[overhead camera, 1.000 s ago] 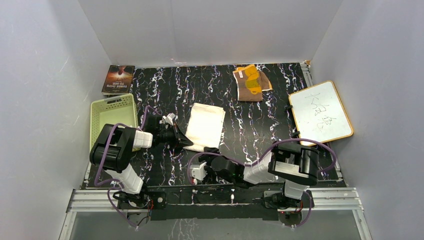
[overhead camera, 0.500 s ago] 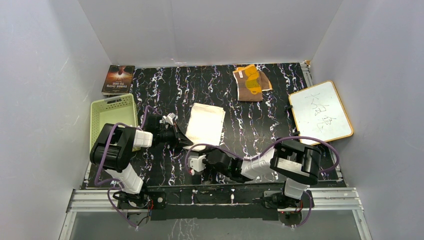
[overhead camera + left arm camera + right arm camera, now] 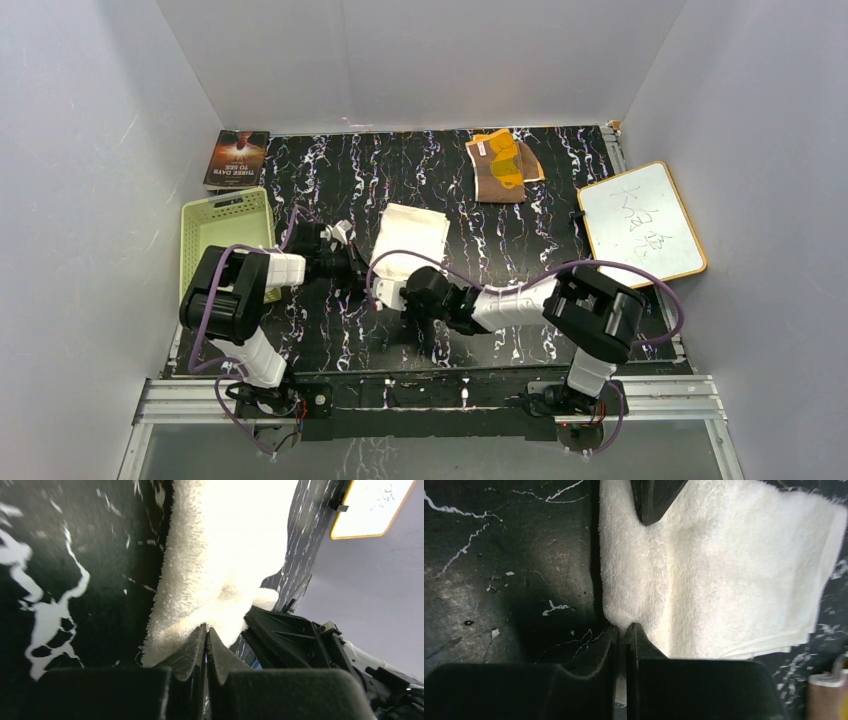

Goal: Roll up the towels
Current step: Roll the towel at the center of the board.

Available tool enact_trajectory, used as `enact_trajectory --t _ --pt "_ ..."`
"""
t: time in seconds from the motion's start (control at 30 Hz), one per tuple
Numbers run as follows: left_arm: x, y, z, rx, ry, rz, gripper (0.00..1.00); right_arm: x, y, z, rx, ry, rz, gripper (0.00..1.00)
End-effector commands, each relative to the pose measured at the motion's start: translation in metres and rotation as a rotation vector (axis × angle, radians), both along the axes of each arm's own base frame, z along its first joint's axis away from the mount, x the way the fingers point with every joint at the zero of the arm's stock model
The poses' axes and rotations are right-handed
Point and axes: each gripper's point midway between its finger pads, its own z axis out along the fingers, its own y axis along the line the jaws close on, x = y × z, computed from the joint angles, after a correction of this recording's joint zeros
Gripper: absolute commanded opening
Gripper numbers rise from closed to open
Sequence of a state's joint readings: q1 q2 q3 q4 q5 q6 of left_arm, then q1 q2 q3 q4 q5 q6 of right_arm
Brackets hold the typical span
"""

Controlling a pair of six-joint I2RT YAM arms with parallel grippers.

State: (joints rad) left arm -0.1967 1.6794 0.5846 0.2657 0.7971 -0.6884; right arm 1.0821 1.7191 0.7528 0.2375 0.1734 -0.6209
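The cream-white towel (image 3: 412, 232) lies folded mid-table, its near edge lifted. My left gripper (image 3: 362, 269) is shut on the towel's near-left corner (image 3: 200, 615). My right gripper (image 3: 396, 283) is shut on the near edge of the same towel (image 3: 704, 570), the cloth pinched between its fingertips (image 3: 624, 627). The left gripper's tip (image 3: 655, 500) shows at the top of the right wrist view. The brown towel (image 3: 503, 166) with its yellow-orange pattern lies crumpled at the back of the table, away from both grippers.
A pale green basket (image 3: 226, 235) stands at the left edge, a book (image 3: 238, 158) behind it. A white board (image 3: 640, 226) with a wooden frame lies at the right. White walls enclose the black marbled table (image 3: 330, 330).
My right arm swung left and forward to the white towel's near edge and its gripper closed on the cloth. The left gripper kept its hold and shifted slightly back.
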Motion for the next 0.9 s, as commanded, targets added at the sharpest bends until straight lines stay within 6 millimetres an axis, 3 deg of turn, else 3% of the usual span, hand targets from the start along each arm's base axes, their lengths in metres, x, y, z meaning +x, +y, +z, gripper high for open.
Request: enact_trajectory --t 0.0,0.07,0.2,0.37,0.57,0.7,0.87 --pt "0.02 0.016 0.023 0.072 -0.049 0.015 0.0 -0.028 -0.005 -0.003 0.091 0.339 -0.059 0.0" --pt "0.033 0.023 0.045 0.061 -0.091 0.034 0.0 -0.032 0.001 0.013 0.156 0.403 -0.076 0.0" --pt "0.056 0.043 0.087 0.05 -0.178 0.087 0.05 -0.06 0.009 0.03 0.222 0.57 0.002 0.0" --pt "0.064 0.058 0.124 0.042 -0.284 0.092 0.11 -0.077 0.009 0.054 0.369 0.723 0.022 0.0" --pt "0.052 0.055 0.133 0.019 -0.313 0.061 0.12 -0.06 -0.006 0.073 0.56 0.853 -0.098 0.0" --pt "0.047 0.052 0.129 -0.008 -0.295 0.053 0.12 -0.043 -0.015 0.066 0.586 0.93 -0.204 0.0" --pt "0.044 0.047 0.141 -0.048 -0.321 0.046 0.12 -0.045 -0.008 0.057 0.554 1.042 -0.203 0.0"
